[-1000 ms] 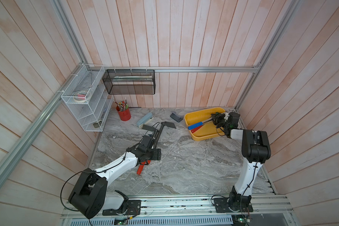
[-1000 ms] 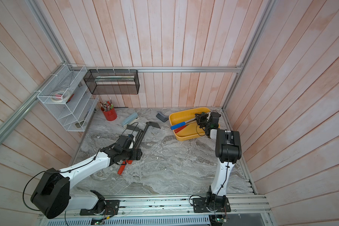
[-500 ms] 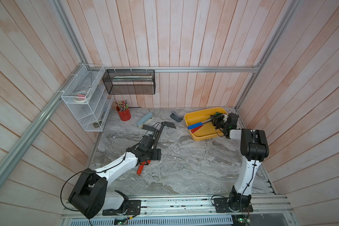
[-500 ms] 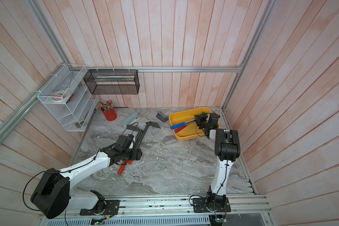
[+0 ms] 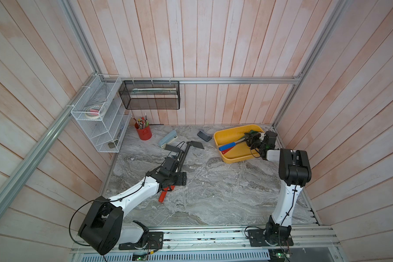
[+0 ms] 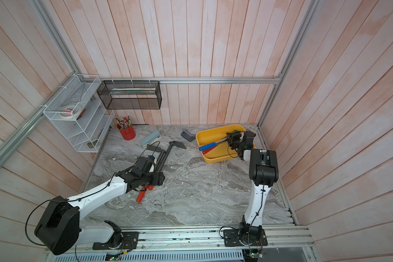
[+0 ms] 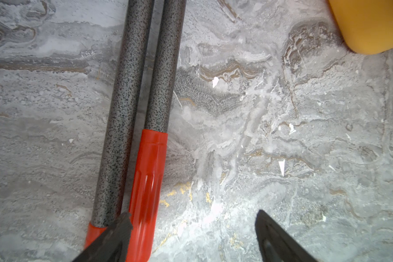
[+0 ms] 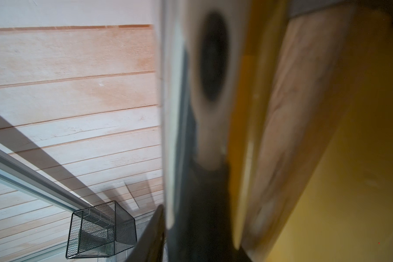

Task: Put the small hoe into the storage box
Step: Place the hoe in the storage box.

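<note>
In both top views I count two arms. The left gripper [image 5: 178, 180] hangs low over the red grips of two long tools [image 5: 183, 155], which lie side by side on the marble table [image 5: 213, 192]. The right gripper [image 5: 251, 140] reaches into the storage box [image 5: 237, 159], the single yellow tray at the far right corner. Two short tools and something green lie inside it. One is blue-handled, which I take for the small hoe [image 5: 228, 146], and a red-handled tool [image 5: 227, 151] lies just beside it. The right gripper sits at their metal ends, its jaws partly open, and I cannot tell whether they hold anything. Around the back there is one red pencil cup [image 5: 144, 133], one pale stapler [image 5: 167, 141], one black mesh basket [image 5: 150, 95] and one white wire rack [image 5: 100, 122].

The left wrist view shows two speckled shafts, each ending in a red grip. The left gripper's two fingers [image 7: 279, 240] are spread wide, clamping nothing.

In the right wrist view, blurred shiny metal fills the middle. Yellow tray wall lies beside it, and one mesh basket shows beyond.
</note>
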{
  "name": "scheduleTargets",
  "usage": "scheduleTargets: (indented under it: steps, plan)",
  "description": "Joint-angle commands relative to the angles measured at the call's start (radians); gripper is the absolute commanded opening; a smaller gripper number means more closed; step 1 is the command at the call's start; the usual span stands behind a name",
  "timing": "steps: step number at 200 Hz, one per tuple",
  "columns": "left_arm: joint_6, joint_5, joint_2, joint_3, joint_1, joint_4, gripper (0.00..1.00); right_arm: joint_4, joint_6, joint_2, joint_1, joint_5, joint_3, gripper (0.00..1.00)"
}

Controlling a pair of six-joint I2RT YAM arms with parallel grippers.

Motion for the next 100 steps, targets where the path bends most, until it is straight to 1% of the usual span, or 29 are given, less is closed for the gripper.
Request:
scheduleTargets:
  steps: [1,64,100]
  plan:
    - [-0.005,-0.017,-0.014,-0.006,0.005,-0.01,0.87,0.018,-0.013,0.017,-0.009,-0.013,0.029,0.37]
    - [-0.004,-0.012,-0.002,0.001,0.005,-0.02,0.88,-0.03,-0.025,0.008,-0.012,-0.011,0.037,0.47]
    - [-0.002,-0.012,0.003,0.007,0.005,-0.029,0.88,-0.046,-0.03,-0.009,-0.011,-0.002,0.013,0.49]
